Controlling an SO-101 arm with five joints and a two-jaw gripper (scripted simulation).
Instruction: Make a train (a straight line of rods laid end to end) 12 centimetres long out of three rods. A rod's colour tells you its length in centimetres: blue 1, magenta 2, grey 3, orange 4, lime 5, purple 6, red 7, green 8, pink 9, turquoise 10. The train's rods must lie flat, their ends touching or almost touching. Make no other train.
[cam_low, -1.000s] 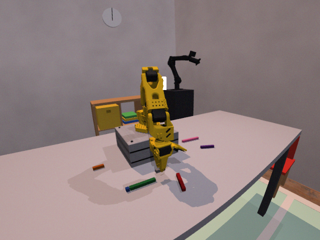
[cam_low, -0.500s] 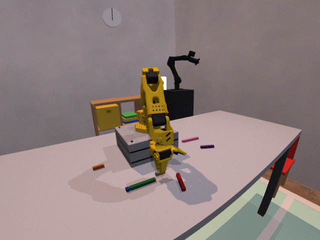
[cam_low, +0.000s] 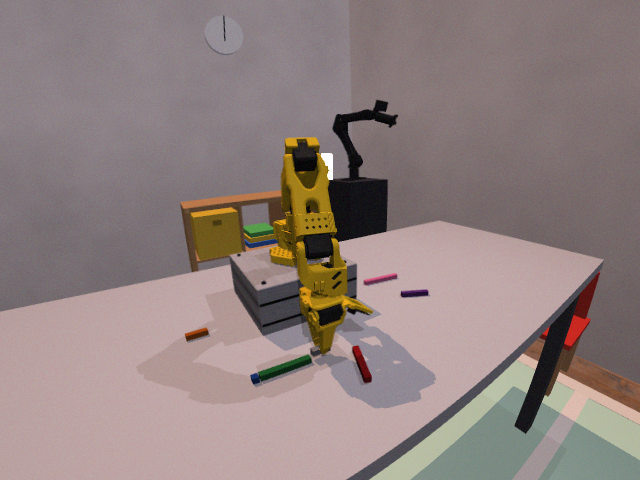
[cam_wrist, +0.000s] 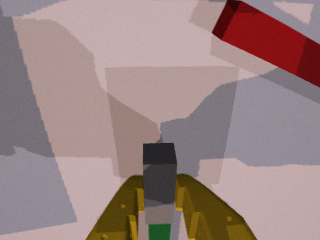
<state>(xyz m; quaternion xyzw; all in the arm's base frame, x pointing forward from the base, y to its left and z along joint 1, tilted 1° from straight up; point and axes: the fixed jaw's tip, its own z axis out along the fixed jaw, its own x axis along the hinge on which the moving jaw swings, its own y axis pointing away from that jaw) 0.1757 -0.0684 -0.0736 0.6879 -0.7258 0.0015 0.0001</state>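
My gripper (cam_low: 321, 350) is shut on a grey rod (cam_wrist: 159, 172), which sticks out between the yellow fingers in the wrist view. It hangs low over the table at the right end of the green rod (cam_low: 285, 367). A small piece of green (cam_wrist: 160, 232) shows under the fingers in the wrist view. A blue rod (cam_low: 254, 378) lies at the green rod's left end, touching or nearly touching it. The red rod (cam_low: 361, 363) lies flat just right of the gripper and also shows in the wrist view (cam_wrist: 270, 40).
An orange rod (cam_low: 196, 333) lies at the left. A pink rod (cam_low: 380, 279) and a purple rod (cam_low: 414, 292) lie at the back right. The arm's grey base block (cam_low: 289, 289) stands behind the gripper. The table edge curves along the front right.
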